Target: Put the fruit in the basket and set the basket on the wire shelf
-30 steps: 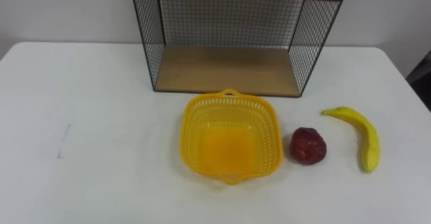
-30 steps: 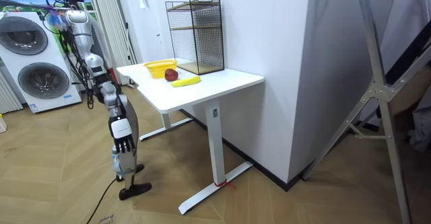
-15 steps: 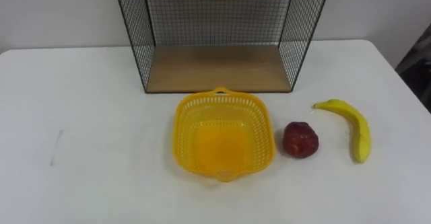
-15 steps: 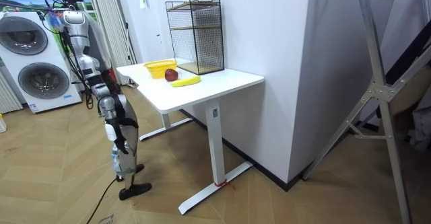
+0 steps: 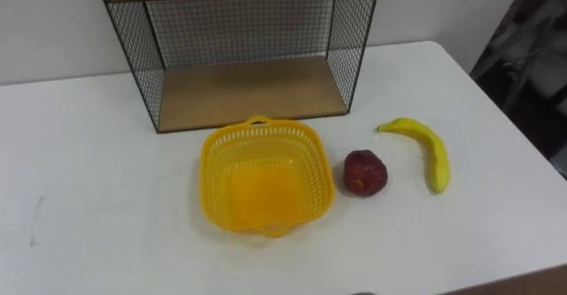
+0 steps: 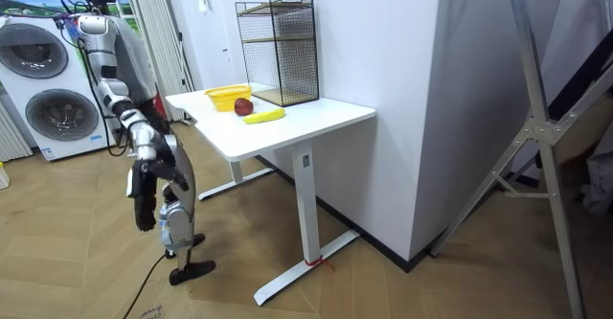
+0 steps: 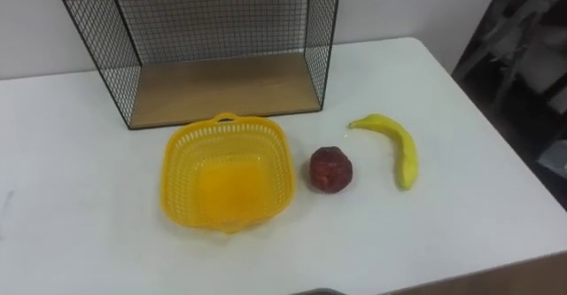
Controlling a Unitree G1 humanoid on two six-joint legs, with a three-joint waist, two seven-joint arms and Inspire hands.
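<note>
**Fruit on table, basket empty**

In the room view the right hand (image 6: 144, 204) is seen hanging low at the robot's side, well apart from the table (image 5: 89, 171). It is fully open. The robot is stood at the table's long front side, on the room view's left.

On the table, the basket (image 5: 266, 189) is found upright and empty, just in front of the shelf (image 5: 239, 91). The red fruit (image 5: 365, 172) is laid just to the basket's right, apart from its rim. The banana (image 5: 423, 149) is laid further right, near the red fruit but not touching it.
</note>
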